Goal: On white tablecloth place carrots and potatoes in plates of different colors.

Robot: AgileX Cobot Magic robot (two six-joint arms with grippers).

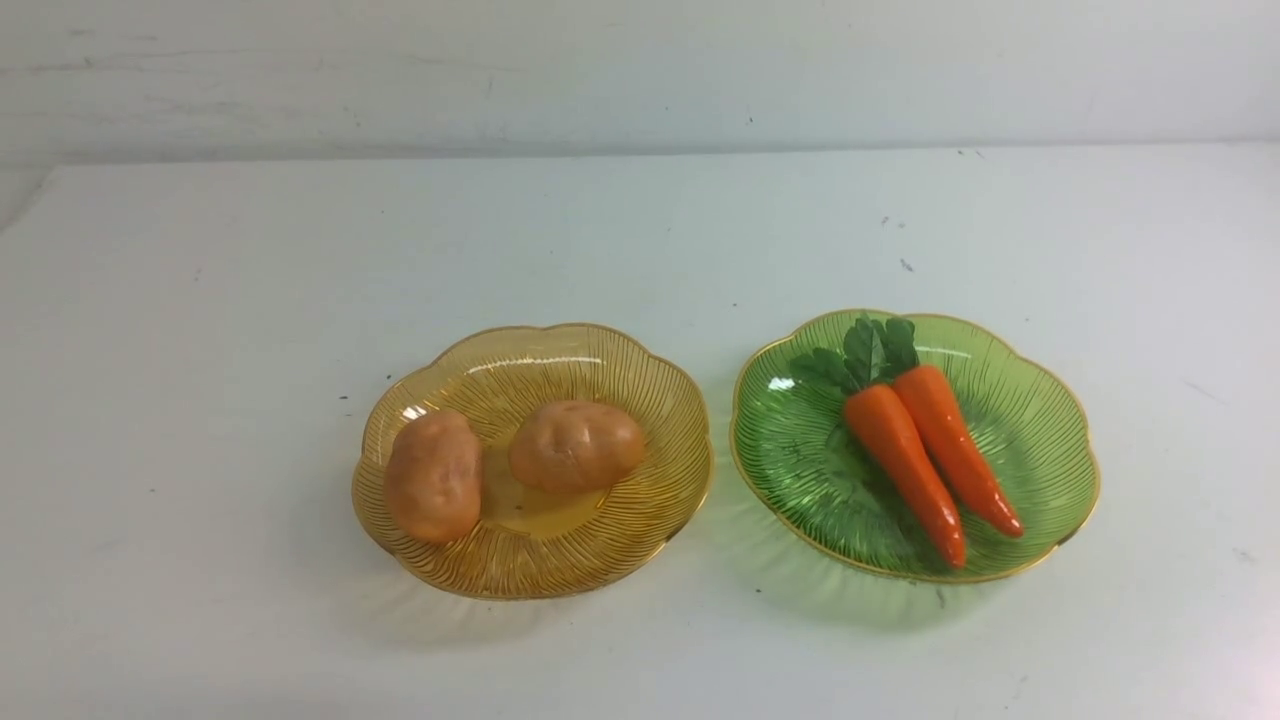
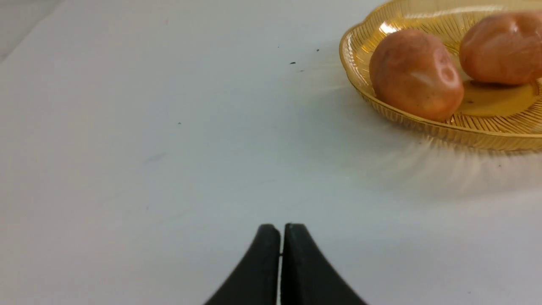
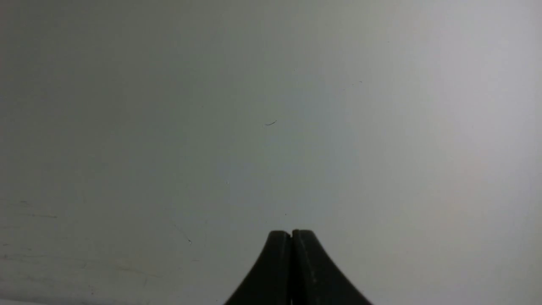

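the left gripper (image 2: 282,226) is sitting with its jaws pressed together, holding nothing, well above the white tablecloth (image 1: 200,400) and near the amber plate (image 1: 640,540). the right gripper (image 3: 291,233) is likewise closed and empty, facing the bare wall. outward, both potatoes (image 1: 435,475) (image 1: 577,444) are resting in the amber plate, and both carrots (image 1: 905,468) (image 1: 955,447) are lying side by side in the green plate (image 1: 1030,430). the sorting is looking finished; nothing is remaining loose on the cloth.
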